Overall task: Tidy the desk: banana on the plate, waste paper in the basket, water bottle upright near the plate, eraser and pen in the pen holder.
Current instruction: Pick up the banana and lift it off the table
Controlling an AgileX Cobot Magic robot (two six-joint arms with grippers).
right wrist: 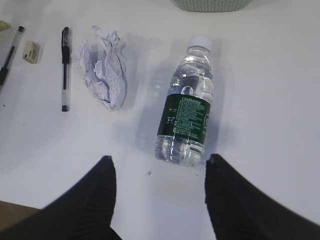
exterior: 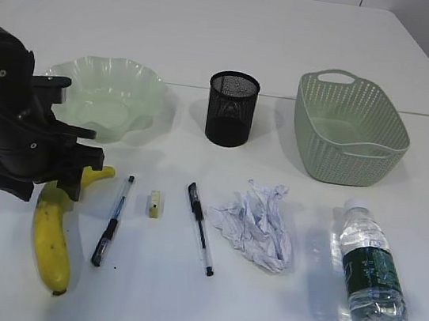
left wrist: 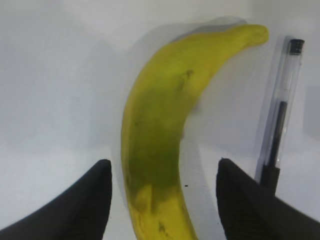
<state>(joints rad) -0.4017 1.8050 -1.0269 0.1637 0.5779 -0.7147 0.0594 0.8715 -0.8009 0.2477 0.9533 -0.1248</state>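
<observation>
Straddling the curved yellow banana (left wrist: pixel 160 135), the left gripper (left wrist: pixel 162 195) stands open; soft, bruisable fruit wants a gentle mid-body pinch. The right gripper (right wrist: pixel 160 192) is open too.

Left of the mesh pen holder (exterior: pixel 231 108) sits the green plate (exterior: pixel 141 86); the yellow banana (exterior: pixel 53 230) lies flat before the plate.

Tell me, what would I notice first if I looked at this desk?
Probably the big black left gripper, open and low over the yellow banana at the front left. Next, the bottle lying on its side at the front right, with crumpled paper beside it. The green basket stands behind them.
</observation>
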